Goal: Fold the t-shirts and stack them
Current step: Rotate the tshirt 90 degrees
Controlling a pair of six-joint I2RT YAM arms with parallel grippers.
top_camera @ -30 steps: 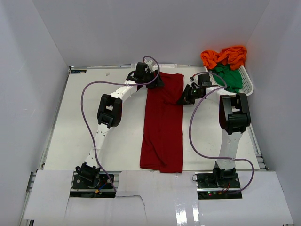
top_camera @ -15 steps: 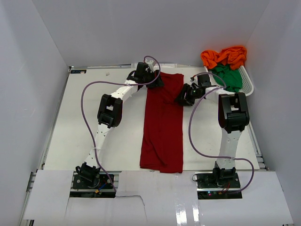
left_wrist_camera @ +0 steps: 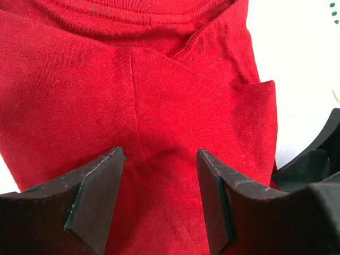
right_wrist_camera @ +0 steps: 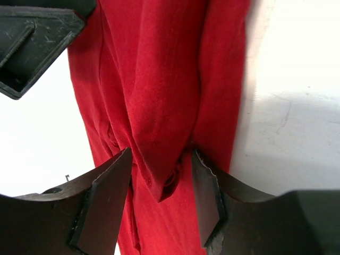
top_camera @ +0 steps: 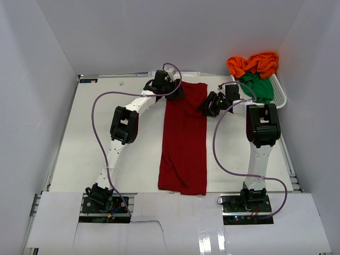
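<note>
A dark red t-shirt (top_camera: 184,143) lies on the table as a long strip folded lengthwise, with its collar end at the far side. My left gripper (top_camera: 179,94) is open at the strip's far left corner. In the left wrist view it (left_wrist_camera: 159,199) stands over flat red fabric (left_wrist_camera: 159,95) below the collar seam. My right gripper (top_camera: 204,110) is open at the strip's far right edge. In the right wrist view it (right_wrist_camera: 159,196) straddles a raised fold of red fabric (right_wrist_camera: 162,133). An orange t-shirt (top_camera: 254,64) and a green t-shirt (top_camera: 259,88) lie heaped in the basket.
The white lattice basket (top_camera: 280,95) stands at the far right corner of the table (top_camera: 85,143). White walls close in the left, back and right sides. Purple cables loop over both arms. The right gripper's body (left_wrist_camera: 319,154) shows beside the left fingers.
My right gripper has moved a little toward the far side along the shirt's right edge. The left arm and the shirt's shape look unchanged.
</note>
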